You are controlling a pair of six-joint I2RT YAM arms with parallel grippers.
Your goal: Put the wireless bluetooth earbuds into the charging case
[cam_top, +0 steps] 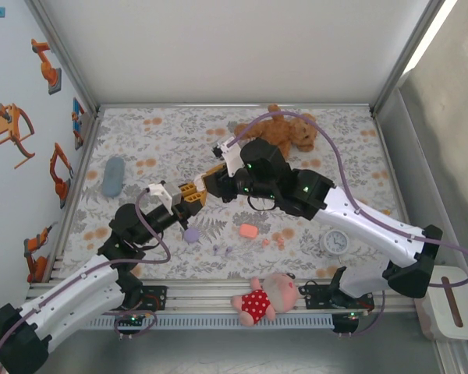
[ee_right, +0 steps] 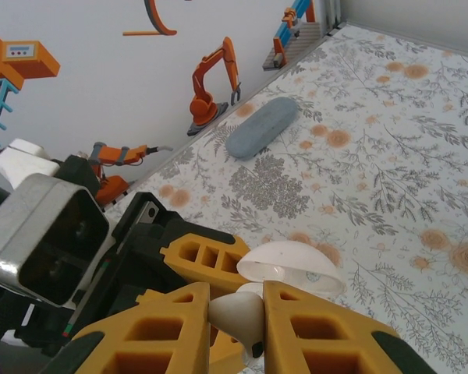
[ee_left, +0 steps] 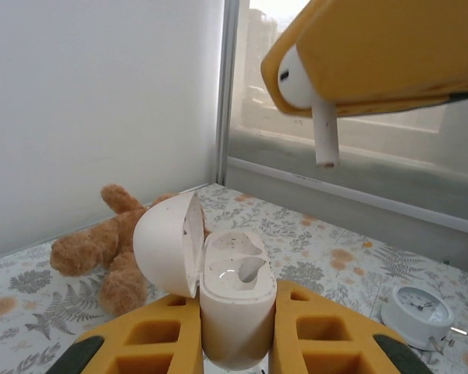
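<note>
My left gripper (ee_left: 238, 302) is shut on a white charging case (ee_left: 235, 327), held upright above the table. Its lid (ee_left: 166, 245) is flipped open to the left, and both sockets look empty. My right gripper (ee_right: 239, 305) is shut on a white earbud (ee_right: 246, 315), with the case lid (ee_right: 292, 265) just beyond it. From the left wrist, that earbud (ee_left: 299, 79) hangs stem down, above and to the right of the case. In the top view the left gripper (cam_top: 186, 199) and right gripper (cam_top: 211, 181) meet mid-table. Tiny lilac earbuds (cam_top: 222, 250) and orange-pink earbuds (cam_top: 274, 243) lie on the cloth.
A lilac case (cam_top: 191, 234) and a coral case (cam_top: 248, 231) lie near the front. A brown teddy bear (cam_top: 281, 132) lies at the back, a blue-grey pouch (cam_top: 113, 177) at the left, a small clock (cam_top: 336, 241) at the right. A pink plush toy (cam_top: 265, 298) sits on the front rail.
</note>
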